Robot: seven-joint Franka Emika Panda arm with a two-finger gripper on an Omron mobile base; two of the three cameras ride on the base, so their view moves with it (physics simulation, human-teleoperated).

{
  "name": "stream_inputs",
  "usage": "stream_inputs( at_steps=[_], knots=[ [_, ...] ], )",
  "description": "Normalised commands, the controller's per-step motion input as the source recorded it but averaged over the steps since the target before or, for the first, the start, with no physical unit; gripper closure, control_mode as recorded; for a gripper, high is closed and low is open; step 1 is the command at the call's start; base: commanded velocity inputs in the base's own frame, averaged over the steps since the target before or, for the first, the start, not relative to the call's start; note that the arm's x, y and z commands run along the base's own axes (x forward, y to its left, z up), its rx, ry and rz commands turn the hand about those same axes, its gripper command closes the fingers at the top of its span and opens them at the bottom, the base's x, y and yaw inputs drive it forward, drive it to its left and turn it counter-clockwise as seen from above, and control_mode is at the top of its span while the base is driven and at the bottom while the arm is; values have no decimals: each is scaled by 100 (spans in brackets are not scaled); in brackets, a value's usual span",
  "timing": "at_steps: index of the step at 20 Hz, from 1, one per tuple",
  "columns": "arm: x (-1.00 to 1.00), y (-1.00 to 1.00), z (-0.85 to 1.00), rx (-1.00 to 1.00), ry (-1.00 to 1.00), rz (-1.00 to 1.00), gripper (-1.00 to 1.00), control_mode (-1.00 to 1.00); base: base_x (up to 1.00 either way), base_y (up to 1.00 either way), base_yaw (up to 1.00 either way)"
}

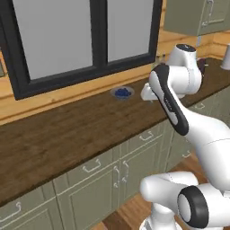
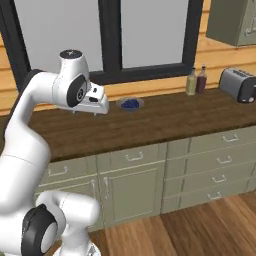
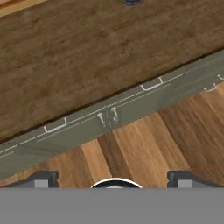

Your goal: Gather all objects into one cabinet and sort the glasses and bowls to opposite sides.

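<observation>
My gripper [image 3: 113, 178] hangs over the floor in front of the wooden counter [image 3: 87, 52] and points down. Its two dark fingertips [image 3: 41, 177] stand wide apart with nothing between them, so it is open. In the right base view the gripper [image 2: 84, 110] sits under the white hand, left of the counter's middle. The glasses are out of view. An olive-green wall cabinet [image 1: 193, 15] with a pale handle hangs shut at the upper right, also seen as a wall cabinet [image 2: 235, 20]. I cannot tell whether it is the wide one.
A small grey dish of blue berries [image 2: 130, 103] sits near the wall under the dark-framed window [image 2: 110, 35]. Two bottles [image 2: 196, 81] and a toaster [image 2: 237, 85] stand further right. Olive base cabinets [image 2: 130, 185] with drawers run below, above a wooden floor [image 3: 144, 144].
</observation>
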Motion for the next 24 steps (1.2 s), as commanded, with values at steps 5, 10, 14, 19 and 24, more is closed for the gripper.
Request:
stream_inputs(
  at_steps=[5,10,14,19,24],
  knots=[
    [0,0,0,0,0,0,-100,100,-81,20,40],
    [0,0,0,0,0,0,-100,100,-93,14,41],
    [0,0,0,0,0,0,-100,100,-91,20,45],
    [0,0,0,0,0,0,-100,100,-28,46,51],
    [0,0,0,0,0,0,-100,100,29,37,62]
  ],
)
